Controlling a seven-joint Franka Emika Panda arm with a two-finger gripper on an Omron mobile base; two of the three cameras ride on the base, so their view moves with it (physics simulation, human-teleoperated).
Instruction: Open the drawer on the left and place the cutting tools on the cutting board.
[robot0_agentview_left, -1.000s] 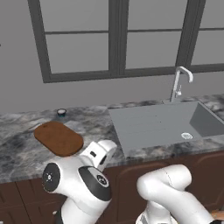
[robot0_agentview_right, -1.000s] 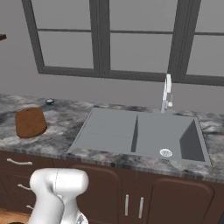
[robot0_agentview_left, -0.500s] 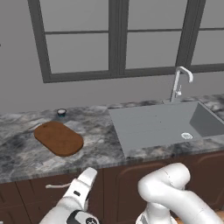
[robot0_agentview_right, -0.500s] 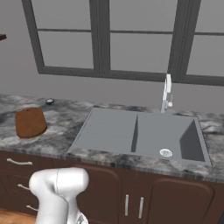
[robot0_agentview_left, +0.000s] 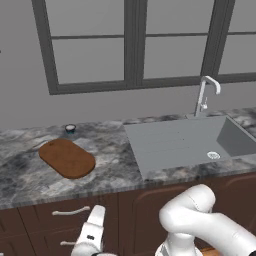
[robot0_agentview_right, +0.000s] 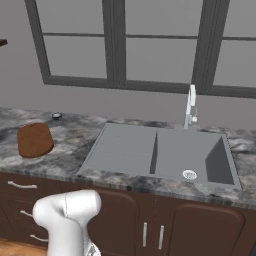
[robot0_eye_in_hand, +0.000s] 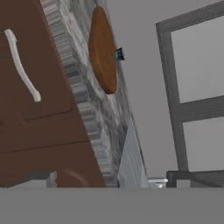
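step in hand: the arm hangs low in front of the cabinets, lining up on the drawer (robot0_agentview_left: 60, 220) at the left, under the worktop (robot0_agentview_left: 112, 162); the front is shut, so the pull is not yet begun
pincer: its white body (robot0_agentview_left: 92, 232) shows low in the left base view, just right of the handle; the jaws themselves are not to be made out, though they judge as spread wide with nothing held
drawer handle: a curved silvery bar (robot0_eye_in_hand: 22, 65) across the dark-brown front; a sound grasp likely wants the jaws astride the bar's middle, then a straight pull outward
cutting tools: not to be seen; presumably inside the shut drawer
cutting board: the reddish-brown board (robot0_agentview_left: 66, 158) lies flat on the worktop above the drawer, bare and ready
around: a small dark-and-teal cup (robot0_agentview_left: 70, 129) stands behind the board, near the wall; sink (robot0_agentview_left: 185, 142) and faucet (robot0_agentview_left: 205, 95) sit well apart to the right
in the way: a lower drawer's handle (robot0_agentview_left: 67, 243) sits close beneath and could be taken by mistake
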